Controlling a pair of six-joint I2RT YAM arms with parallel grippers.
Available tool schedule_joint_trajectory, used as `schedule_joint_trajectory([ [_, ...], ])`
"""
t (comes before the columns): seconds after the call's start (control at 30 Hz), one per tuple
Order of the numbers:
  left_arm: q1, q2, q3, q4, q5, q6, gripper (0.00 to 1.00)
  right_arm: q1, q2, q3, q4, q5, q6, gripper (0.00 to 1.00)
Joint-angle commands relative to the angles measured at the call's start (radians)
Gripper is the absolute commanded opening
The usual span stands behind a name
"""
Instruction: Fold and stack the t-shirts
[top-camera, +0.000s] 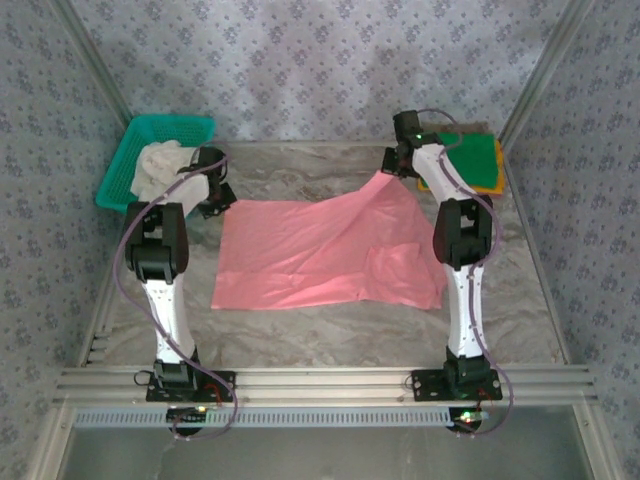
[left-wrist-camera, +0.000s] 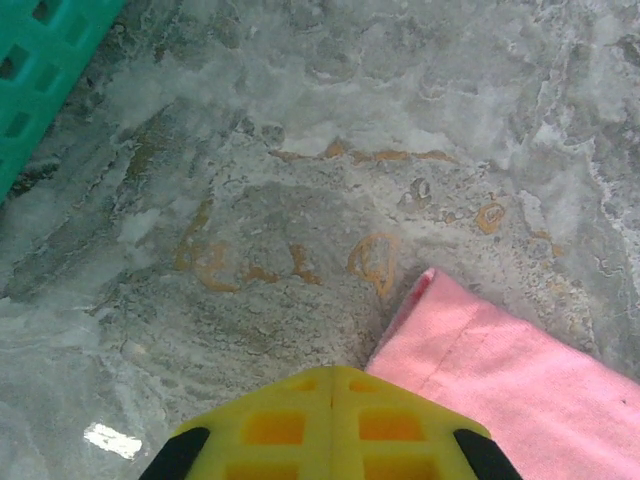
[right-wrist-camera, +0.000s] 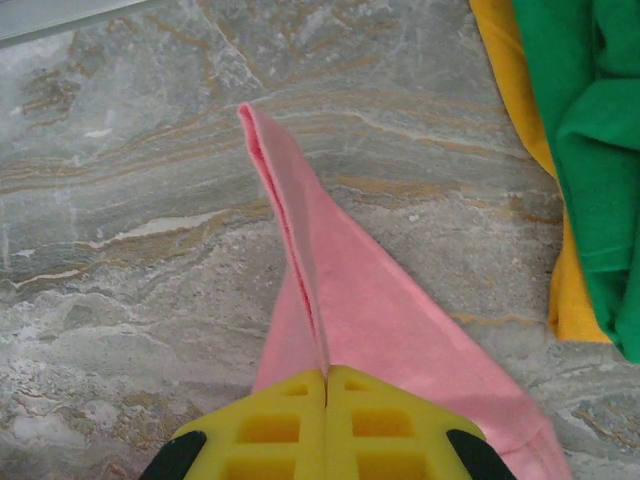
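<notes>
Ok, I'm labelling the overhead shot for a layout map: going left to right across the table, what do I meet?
teal basket → salmon-pink t-shirt → green t-shirt

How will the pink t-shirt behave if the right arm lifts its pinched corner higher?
Probably floppy: from the right gripper the pink t-shirt hangs in a tent-like ridge while the rest lies flat. Likely light, since a pinch at one corner holds it raised. It will probably drag and wrinkle across the table rather than slide as one sheet.
</notes>
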Motion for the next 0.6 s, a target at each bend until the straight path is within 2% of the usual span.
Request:
schedule_joint_trajectory([
  [0.0,-0.006,0.012,0.026,-0.049,-0.029,0.011,0.00,-0.012,-0.056,-0.009,0.012,-0.032,0.022,0.00],
  [0.1,-0.004,-0.006,0.019,-0.040,-0.047,0.013,0.00,-0.009,-0.064,-0.028,0.027,-0.091,0.047,0.06],
  [0.2,-0.007,-0.003,0.034,-0.021,-0.021,0.013,0.46,-0.007,-0.066,-0.044,0.037,-0.131,0.066,0.09],
  [0.23,-0.009,0.005,0.044,-0.021,-0.011,0.015,0.50,-0.007,-0.066,-0.047,0.041,-0.142,0.071,0.10],
  [0.57,-0.028,0.104,0.111,-0.015,0.050,0.019,0.53,-0.004,-0.071,-0.069,0.063,-0.176,0.085,0.09],
])
